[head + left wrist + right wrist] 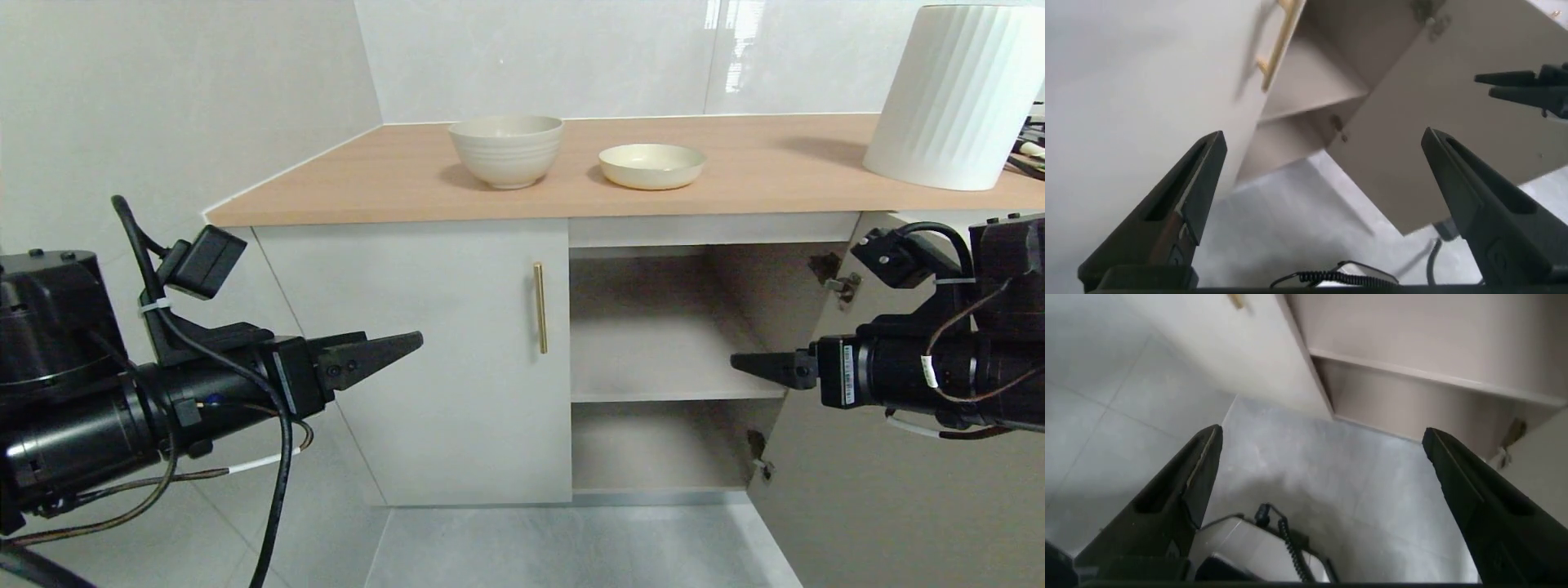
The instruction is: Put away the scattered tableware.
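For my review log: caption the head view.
Left gripper and right gripper face the open cabinet; bowl and dish on counter.

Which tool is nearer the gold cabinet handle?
Left. The left tool sits before the closed door beside the gold handle; the right tool is across the open compartment.

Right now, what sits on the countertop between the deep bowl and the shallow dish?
Nothing: in the head view the stretch of countertop between the deep bowl and the shallow dish is bare wood, and the two stand apart.
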